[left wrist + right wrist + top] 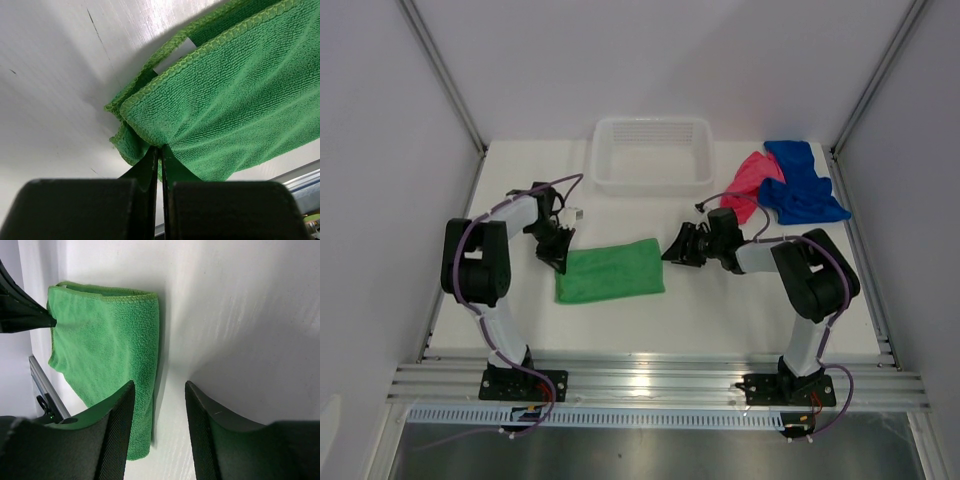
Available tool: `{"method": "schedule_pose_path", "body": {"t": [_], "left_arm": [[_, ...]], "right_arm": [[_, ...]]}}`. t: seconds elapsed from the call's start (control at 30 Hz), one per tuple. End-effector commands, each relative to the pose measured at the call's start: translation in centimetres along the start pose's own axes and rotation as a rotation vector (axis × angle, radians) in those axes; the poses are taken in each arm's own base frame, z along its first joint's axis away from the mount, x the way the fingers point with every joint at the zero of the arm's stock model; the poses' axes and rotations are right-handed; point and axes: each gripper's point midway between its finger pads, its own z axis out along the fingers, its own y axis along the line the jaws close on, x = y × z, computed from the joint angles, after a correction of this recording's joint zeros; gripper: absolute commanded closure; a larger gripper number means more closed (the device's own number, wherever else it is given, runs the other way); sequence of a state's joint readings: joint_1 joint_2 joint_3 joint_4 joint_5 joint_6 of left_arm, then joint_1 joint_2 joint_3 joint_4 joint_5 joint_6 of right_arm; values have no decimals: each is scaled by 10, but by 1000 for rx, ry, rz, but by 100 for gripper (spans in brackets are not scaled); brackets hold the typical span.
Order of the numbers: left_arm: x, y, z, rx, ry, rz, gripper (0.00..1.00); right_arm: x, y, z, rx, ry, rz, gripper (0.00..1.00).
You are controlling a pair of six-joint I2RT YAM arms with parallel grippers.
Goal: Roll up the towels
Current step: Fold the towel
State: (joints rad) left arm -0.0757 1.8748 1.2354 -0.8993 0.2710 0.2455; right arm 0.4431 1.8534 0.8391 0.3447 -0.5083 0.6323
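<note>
White table [720, 310]; green towel [235, 100] corner hidden inside clamped left gripper [160, 152].

A white slotted basket [653, 184] sits at the far edge of the white table [660, 325]. A metal rail [650, 383] runs along its near edge.

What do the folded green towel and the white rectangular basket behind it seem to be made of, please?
The folded green towel looks like soft microfibre or terry cloth: matt, with a fine looped pile and a stitched hem along its edges. The white rectangular basket seems to be moulded plastic, smooth and slightly translucent, with thin slots in its far wall.
</note>
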Motion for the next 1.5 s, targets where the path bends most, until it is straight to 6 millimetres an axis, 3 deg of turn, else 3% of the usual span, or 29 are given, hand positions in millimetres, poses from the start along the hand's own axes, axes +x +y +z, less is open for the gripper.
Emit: {"method": "schedule_pose_path", "body": {"t": [0.0, 0.27, 0.37, 0.4, 0.43, 0.53, 0.63, 0.83, 1.0, 1.17, 1.3, 1.47], "left_arm": [[-12, 16, -6, -55, -23, 19, 99], [-11, 17, -6, -60, -32, 21, 99], [-11, 17, -5, -57, -31, 21, 99], [-11, 17, -5, -56, -30, 22, 99], [-12, 18, -6, -54, -34, 21, 99], [-14, 20, -7, -59, -45, 21, 99], [-17, 22, -12, -72, -62, 27, 99], [-26, 27, -17, -97, -80, 29, 99], [-25, 28, -15, -101, -71, 33, 99], [-27, 20, -29, -84, -103, 47, 99], [-26, 13, -48, -84, -127, 65, 99], [-25, 5, -64, -71, -143, 77, 99]], "right_arm": [[-9, 12, 4, -26, 0, -45, 51], [-15, 12, 30, -88, 35, -12, 50], [-13, 8, 38, -85, 61, 6, 54], [-12, 5, 39, -79, 67, 17, 57], [-11, 3, 40, -72, 80, 23, 70], [-4, 2, 40, -81, 101, 39, 93], [-8, 4, 34, -96, 76, 40, 100], [-10, 9, 11, -83, -3, 44, 100], [0, 13, 3, -57, -6, 35, 100], [-1, 18, 1, -55, -14, 15, 98], [-2, 18, 3, -46, 3, 3, 71], [-1, 17, 5, -40, 13, 2, 60]]}}
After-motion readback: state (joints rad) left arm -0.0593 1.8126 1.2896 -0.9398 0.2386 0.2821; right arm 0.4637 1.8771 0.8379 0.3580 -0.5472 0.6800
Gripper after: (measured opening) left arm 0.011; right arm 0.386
